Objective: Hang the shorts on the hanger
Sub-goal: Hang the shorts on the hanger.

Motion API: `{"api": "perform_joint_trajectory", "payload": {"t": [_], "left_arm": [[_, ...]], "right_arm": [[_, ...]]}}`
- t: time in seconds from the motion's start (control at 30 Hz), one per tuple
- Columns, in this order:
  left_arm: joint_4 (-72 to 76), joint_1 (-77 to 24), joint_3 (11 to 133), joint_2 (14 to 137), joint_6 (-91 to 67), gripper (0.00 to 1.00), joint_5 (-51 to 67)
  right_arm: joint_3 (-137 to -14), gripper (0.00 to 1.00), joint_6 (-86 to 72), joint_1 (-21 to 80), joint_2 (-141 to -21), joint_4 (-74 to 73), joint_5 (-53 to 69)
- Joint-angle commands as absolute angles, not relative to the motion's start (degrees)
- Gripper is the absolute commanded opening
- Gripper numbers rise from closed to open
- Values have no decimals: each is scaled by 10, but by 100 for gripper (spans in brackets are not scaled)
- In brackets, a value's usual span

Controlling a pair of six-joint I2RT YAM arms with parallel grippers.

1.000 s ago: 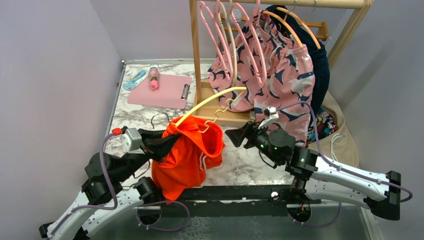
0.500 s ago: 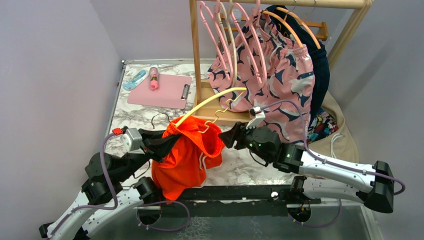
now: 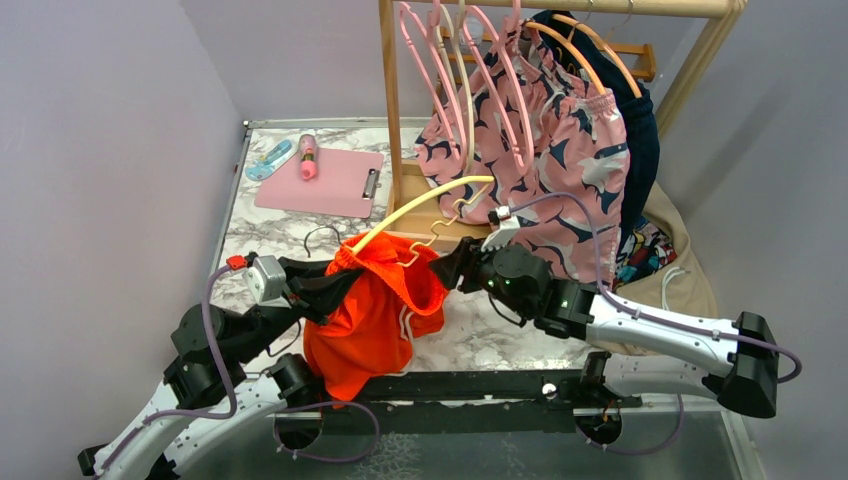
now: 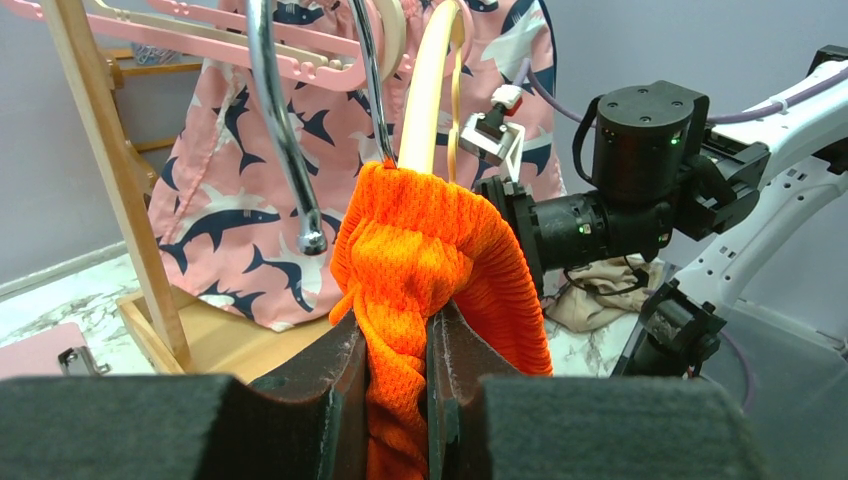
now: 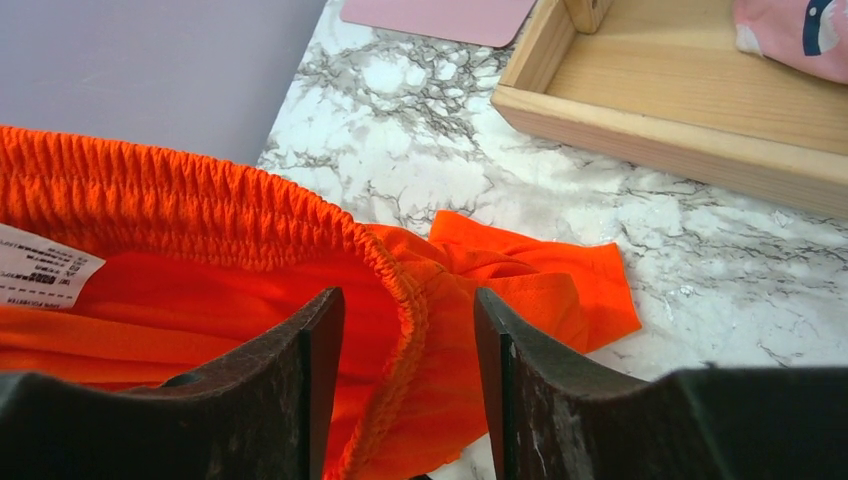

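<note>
Right hand (image 5: 405, 300) sits closer, half-wide astride the shorts (image 3: 365, 320) waistband (image 5: 250, 215), left hand (image 4: 400, 350) pinching fabric; shallow bite may drag the hanger (image 3: 420, 200) free.

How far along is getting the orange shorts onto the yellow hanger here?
Done: the left end effector is shut on the shorts, holding them up with one end of the hanger apparently tucked into the bunched fabric. In hand: the right end effector straddles the elastic waistband, jaws open, not gripping. Left: pull the waistband across the hanger's other end.
</note>
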State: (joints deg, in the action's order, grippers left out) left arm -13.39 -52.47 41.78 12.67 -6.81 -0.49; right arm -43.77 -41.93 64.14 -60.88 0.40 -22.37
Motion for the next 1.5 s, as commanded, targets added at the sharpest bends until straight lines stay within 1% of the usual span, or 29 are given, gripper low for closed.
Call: {"api": "perform_joint_trajectory", "payload": {"t": [0.0, 0.03, 0.17, 0.27, 0.3, 0.33, 0.37, 0.53, 0.63, 0.73, 0.93, 1.23, 1.47], "left_arm": [[-91, -523, 448, 128, -69, 0, 8], [-92, -523, 449, 128, -69, 0, 8], [-97, -523, 454, 129, -69, 0, 9], [-103, -523, 457, 129, -68, 0, 10], [-105, -523, 458, 129, -67, 0, 11], [-107, -523, 459, 130, -66, 0, 11], [-111, -523, 461, 130, -65, 0, 10], [-147, -523, 491, 149, -48, 0, 19], [-174, -523, 513, 163, -25, 0, 43], [-215, -523, 550, 178, -2, 0, 67], [-266, -523, 591, 183, 14, 0, 91], [-295, -523, 605, 193, 7, 0, 112], [-313, -523, 606, 195, 15, 0, 97]], "right_arm": [[-464, 51, -416, 638, -630, 6, -220], [-463, 49, -417, 637, -631, 4, -220], [-457, 36, -413, 634, -629, 5, -214], [-456, 20, -404, 632, -624, 1, -212], [-457, 13, -400, 633, -621, -1, -213], [-457, 3, -394, 632, -617, -6, -220], [-458, 1, -389, 633, -610, -15, -230], [-460, 1, -324, 632, -556, -65, -299], [-478, 1, -270, 631, -532, -104, -318], [-524, 1, -233, 632, -530, -180, -345], [-598, 1, -195, 632, -545, -277, -382], [-652, 1, -182, 631, -568, -326, -412], [-659, 1, -170, 629, -561, -338, -426]]}}
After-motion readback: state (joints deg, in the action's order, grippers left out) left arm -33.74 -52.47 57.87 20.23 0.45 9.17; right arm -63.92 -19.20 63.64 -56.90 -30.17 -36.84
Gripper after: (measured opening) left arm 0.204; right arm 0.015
